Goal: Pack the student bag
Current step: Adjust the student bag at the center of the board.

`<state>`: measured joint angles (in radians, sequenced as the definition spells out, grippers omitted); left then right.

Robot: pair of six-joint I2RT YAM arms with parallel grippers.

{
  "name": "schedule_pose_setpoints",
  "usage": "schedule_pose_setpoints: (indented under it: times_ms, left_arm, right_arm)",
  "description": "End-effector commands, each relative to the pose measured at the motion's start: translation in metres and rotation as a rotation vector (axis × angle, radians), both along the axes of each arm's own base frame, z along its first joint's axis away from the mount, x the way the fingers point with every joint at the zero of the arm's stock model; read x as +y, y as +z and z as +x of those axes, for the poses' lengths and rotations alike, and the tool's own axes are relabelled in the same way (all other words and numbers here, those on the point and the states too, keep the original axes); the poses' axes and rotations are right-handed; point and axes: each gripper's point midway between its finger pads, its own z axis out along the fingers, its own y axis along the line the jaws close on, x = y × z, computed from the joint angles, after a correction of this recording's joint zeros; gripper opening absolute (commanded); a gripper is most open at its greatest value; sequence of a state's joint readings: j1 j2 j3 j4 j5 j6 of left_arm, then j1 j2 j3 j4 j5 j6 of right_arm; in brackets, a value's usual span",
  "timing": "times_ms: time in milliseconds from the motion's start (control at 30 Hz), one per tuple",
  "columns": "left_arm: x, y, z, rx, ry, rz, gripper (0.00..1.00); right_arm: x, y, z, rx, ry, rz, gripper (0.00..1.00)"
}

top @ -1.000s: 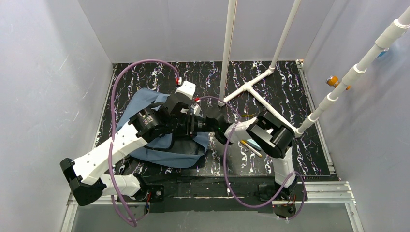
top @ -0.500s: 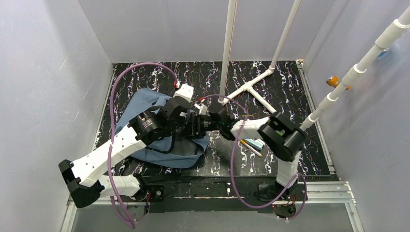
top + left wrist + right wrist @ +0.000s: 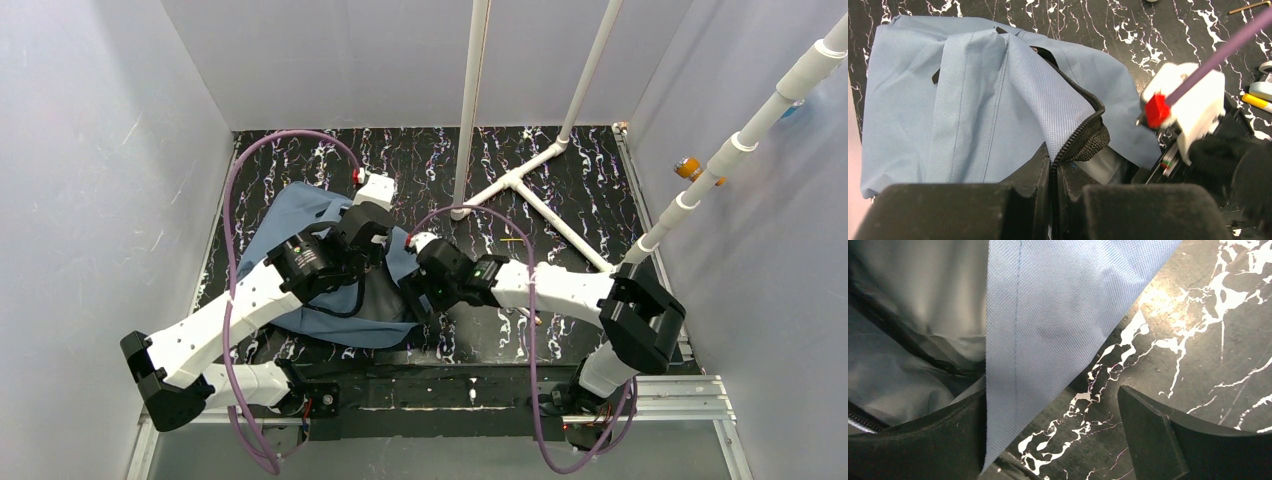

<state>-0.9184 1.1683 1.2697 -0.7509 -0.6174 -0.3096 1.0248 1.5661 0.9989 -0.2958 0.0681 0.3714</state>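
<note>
The student bag [image 3: 290,215] is a slate-blue fabric backpack lying flat on the left of the black marbled table. My left gripper [image 3: 1054,172] is shut on the bag's dark zipper edge [image 3: 1075,135] and holds the mouth up, with black mesh showing beside it. In the top view the left gripper [image 3: 383,262] sits over the bag's right side. My right gripper [image 3: 415,295] stands open at the mouth. In the right wrist view a blue flap [image 3: 1048,315] hangs between its wide fingers [image 3: 1053,395], with grey lining [image 3: 908,305] to the left. Nothing is gripped there.
A white pipe frame [image 3: 520,185] stands on the table behind the right arm. Pens and small items [image 3: 1258,100] lie right of the bag, and a thin yellow stick [image 3: 512,240] lies farther back. Grey walls close in both sides.
The right arm swung toward the near edge and moved right to the right edge of the bag's mouth, its jaws spreading wider. The left gripper kept its hold on the zipper edge and shifted slightly left.
</note>
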Motion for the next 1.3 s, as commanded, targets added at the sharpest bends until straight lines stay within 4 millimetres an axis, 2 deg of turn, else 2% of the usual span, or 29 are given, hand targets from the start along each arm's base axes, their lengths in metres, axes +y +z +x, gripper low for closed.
schedule_pose_setpoints:
  times_ms: [0, 167, 267, 367, 500, 533, 600, 633, 700, 800, 867, 933, 1000, 1100, 1267]
  left_arm:
    - [0.016, 0.007, -0.004, -0.044, 0.091, -0.065, 0.08]
    - [0.017, 0.006, -0.009, -0.039, 0.132, -0.139, 0.11]
    - [0.012, -0.001, -0.011, -0.013, 0.127, -0.164, 0.12]
    - [0.008, -0.008, -0.012, 0.010, 0.119, -0.156, 0.13]
    - [0.002, -0.017, -0.013, 0.043, 0.104, -0.149, 0.18]
    - [-0.001, -0.020, -0.013, 0.056, 0.090, -0.147, 0.23]
    - [-0.010, -0.027, -0.015, 0.088, 0.048, -0.135, 0.36]
    - [-0.013, -0.031, -0.015, 0.108, 0.031, -0.127, 0.46]
    - [-0.022, -0.038, -0.017, 0.146, -0.006, -0.115, 0.57]
    - [-0.030, -0.041, -0.017, 0.178, -0.034, -0.108, 0.72]
    - [-0.029, -0.034, -0.016, 0.171, -0.035, -0.110, 0.80]
    - [-0.023, -0.020, -0.015, 0.132, -0.026, -0.121, 0.86]
    - [-0.011, -0.004, -0.014, 0.077, -0.001, -0.130, 0.90]
    - [0.022, 0.023, -0.017, -0.040, 0.096, -0.175, 0.94]
    - [0.070, 0.055, -0.027, -0.210, 0.235, -0.288, 0.96]
  right_arm:
    - [-0.004, 0.006, 0.025, -0.234, -0.109, -0.133, 0.98]
    - [0.000, 0.021, 0.056, -0.413, -0.232, -0.196, 0.93]
    - [0.012, 0.039, 0.072, -0.481, -0.273, -0.127, 0.89]
    - [0.019, 0.045, 0.087, -0.464, -0.309, -0.054, 0.65]
    - [0.014, 0.039, 0.103, -0.383, -0.370, -0.007, 0.21]
    - [0.010, 0.038, 0.105, -0.367, -0.388, 0.007, 0.14]
    - [0.002, 0.036, 0.109, -0.316, -0.414, 0.068, 0.10]
    - [-0.004, 0.035, 0.111, -0.285, -0.430, 0.110, 0.10]
    - [-0.013, 0.035, 0.117, -0.234, -0.463, 0.199, 0.14]
    - [-0.015, 0.038, 0.118, -0.210, -0.393, 0.237, 0.46]
    - [-0.016, 0.044, 0.115, -0.224, -0.337, 0.210, 0.61]
    - [-0.021, 0.048, 0.106, -0.222, -0.286, 0.182, 0.70]
    - [-0.030, 0.055, 0.097, -0.222, -0.264, 0.164, 0.76]
    - [-0.039, 0.074, 0.081, -0.233, -0.221, 0.199, 0.83]
    - [-0.040, 0.128, 0.060, -0.317, -0.155, 0.308, 0.87]
